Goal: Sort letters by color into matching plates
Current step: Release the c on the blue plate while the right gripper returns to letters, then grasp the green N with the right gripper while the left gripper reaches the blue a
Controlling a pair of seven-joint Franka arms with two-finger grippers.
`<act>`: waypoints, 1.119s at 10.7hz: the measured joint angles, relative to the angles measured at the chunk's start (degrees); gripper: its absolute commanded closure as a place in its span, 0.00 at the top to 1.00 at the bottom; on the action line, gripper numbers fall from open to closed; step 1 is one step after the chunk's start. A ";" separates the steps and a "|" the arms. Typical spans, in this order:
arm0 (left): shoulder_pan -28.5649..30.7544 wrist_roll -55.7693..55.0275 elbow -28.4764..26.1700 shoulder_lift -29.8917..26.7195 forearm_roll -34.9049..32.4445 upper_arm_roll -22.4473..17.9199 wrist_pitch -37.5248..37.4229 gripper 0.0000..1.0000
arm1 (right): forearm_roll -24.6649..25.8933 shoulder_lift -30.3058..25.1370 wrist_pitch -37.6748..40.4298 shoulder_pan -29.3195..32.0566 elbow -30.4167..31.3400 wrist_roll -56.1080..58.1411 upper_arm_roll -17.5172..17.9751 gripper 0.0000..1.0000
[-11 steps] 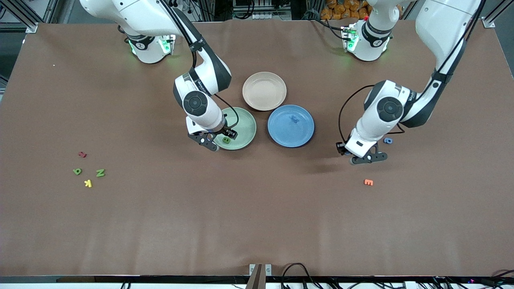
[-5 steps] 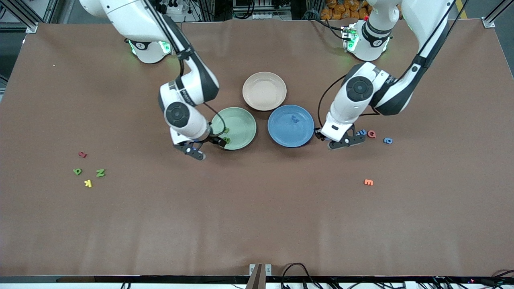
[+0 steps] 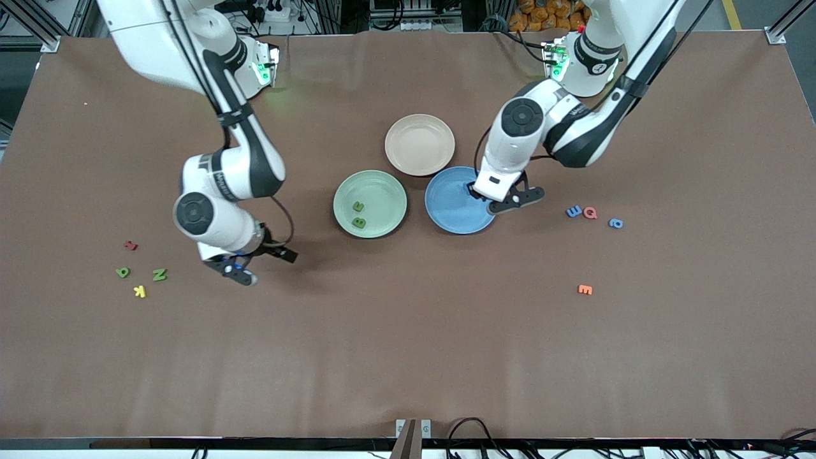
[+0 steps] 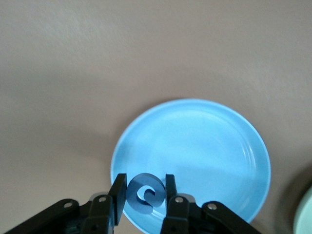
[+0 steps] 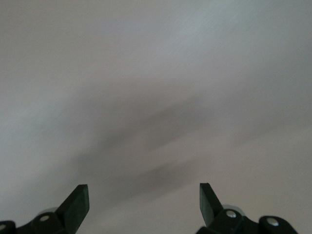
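Letters are being sorted, and one blue letter (image 4: 145, 192) sits clamped between the fingers of the left tool (image 4: 144, 195), which hangs over the rim of the blue plate (image 4: 214, 146) at the edge toward the left arm's end of the worktop (image 3: 408, 344). The right tool (image 3: 245, 266) has its fingers (image 5: 75, 204) spread wide apart with nothing between them; it is over bare worktop between the green plate (image 3: 382, 188) and a cluster of loose letters.

Two green letters (image 3: 358, 215) lie in the green plate, which sits just beside the blue plate. A beige plate (image 3: 419, 144) lies farther from the front camera, touching or nearly touching both.

Toward the right arm's end lie a red letter (image 3: 131, 245), two green ones (image 3: 141, 273) and a yellow one (image 3: 139, 291). Toward the left arm's end lie a blue (image 3: 574, 211), a red (image 3: 590, 213), another blue (image 3: 615, 223), and, nearer the camera, an orange letter (image 3: 584, 289).
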State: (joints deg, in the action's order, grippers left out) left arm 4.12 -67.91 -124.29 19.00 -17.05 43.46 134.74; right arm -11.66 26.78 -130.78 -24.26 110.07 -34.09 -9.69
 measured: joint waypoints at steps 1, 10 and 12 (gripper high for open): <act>-1.33 -1.57 -0.02 0.00 0.00 0.01 -0.05 0.07 | 0.96 -0.04 0.00 2.95 -0.04 2.26 -0.05 1.00; -2.88 -6.71 0.99 0.17 0.00 -0.10 -2.76 0.88 | 1.93 -0.16 -0.03 23.13 -1.13 19.59 0.13 1.00; -2.52 -6.81 1.89 0.12 0.00 -0.29 -3.64 0.87 | 2.07 0.26 -0.48 25.88 -1.47 21.92 0.15 1.00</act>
State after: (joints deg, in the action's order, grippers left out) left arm 1.60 -74.72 -122.40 19.11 -17.05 43.18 131.09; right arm -9.59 27.04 -131.26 1.62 108.60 -12.17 -9.54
